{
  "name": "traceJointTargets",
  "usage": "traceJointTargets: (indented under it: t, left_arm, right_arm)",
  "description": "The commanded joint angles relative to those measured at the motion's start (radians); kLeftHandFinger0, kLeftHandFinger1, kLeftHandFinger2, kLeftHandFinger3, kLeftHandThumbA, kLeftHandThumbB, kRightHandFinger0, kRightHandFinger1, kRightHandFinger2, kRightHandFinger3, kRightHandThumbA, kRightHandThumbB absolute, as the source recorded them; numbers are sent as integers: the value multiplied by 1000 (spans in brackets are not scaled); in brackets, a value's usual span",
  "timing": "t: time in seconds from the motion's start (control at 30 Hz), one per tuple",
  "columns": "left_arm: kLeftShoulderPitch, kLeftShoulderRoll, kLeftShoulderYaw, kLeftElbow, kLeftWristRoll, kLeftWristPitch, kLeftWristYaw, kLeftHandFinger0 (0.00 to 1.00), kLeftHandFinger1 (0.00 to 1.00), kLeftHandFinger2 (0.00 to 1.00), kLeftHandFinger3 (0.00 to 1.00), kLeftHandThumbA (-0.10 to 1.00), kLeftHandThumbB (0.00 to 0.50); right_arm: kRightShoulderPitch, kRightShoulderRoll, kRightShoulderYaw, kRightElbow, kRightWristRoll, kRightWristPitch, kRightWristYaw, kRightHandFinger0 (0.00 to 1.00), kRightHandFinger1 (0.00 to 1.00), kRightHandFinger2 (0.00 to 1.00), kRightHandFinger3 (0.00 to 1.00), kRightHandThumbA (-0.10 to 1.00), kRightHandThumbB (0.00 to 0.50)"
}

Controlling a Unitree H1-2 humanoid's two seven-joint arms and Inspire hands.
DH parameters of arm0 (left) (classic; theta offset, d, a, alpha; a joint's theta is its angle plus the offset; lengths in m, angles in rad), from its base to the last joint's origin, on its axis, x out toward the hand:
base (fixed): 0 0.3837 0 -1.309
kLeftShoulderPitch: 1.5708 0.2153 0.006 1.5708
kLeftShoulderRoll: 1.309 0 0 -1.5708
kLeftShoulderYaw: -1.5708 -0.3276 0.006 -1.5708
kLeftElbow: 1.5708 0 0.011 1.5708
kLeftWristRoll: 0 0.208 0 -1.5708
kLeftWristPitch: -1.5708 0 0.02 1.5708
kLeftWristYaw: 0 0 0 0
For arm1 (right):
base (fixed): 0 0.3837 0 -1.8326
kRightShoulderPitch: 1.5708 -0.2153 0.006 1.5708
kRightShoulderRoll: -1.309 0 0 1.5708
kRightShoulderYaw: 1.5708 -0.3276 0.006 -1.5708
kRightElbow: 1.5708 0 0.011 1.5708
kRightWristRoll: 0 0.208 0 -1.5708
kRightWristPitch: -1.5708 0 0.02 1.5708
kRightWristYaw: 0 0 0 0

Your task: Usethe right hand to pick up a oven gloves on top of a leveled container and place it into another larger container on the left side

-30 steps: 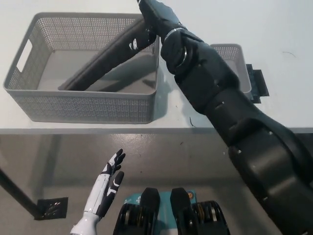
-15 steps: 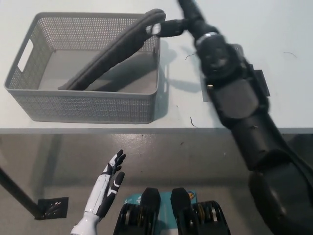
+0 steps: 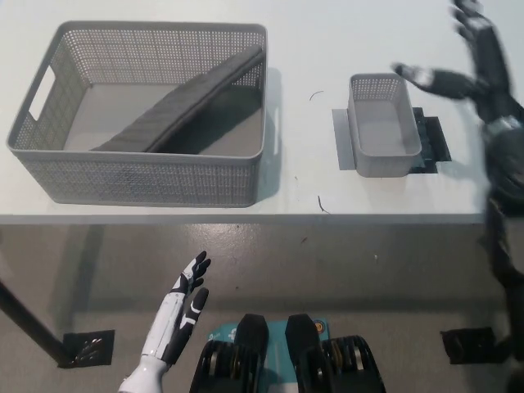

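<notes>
Glove's in the big basket, and my right robot hand [image 3: 475, 61] is empty.
I see the oven glove [image 3: 184, 102] lying slantwise inside the large container [image 3: 147, 176], one end propped on the rim. Right fingers spread beside the small container [image 3: 381, 123] on the surface [image 3: 311, 49]; left robot hand [image 3: 182, 307] hangs low, fingers apart.

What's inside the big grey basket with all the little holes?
A long dark grey oven glove lies slanted inside the big grey perforated basket, its upper end leaning on the right rim. The floor under the glove is hidden; the rest looks bare.
</notes>
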Motion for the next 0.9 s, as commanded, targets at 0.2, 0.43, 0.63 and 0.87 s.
traceJointTargets:
  t: [0.2,0.43,0.63,0.87]
  left_arm:
    - [-36,7,0,-10,18,-41,24,1000,1000,1000,1000,1000,14]
    - [-47,7,1,-7,12,-41,18,1000,1000,1000,1000,1000,20]
    - [-46,10,-4,-7,4,-41,29,1000,1000,1000,1000,1000,58]
    - [-41,7,-2,-7,-30,-41,12,1000,1000,1000,1000,1000,118]
  right_arm:
    - [479,-111,-112,-1003,699,-81,98,1000,1000,1000,1000,1000,463]
    - [621,-29,19,-921,675,-124,184,1000,1000,1000,1000,1000,390]
    - [728,32,142,-756,544,-117,242,1000,1000,1000,1000,1000,349]
    - [739,49,203,-535,508,-136,288,1000,1000,1000,1000,1000,262]
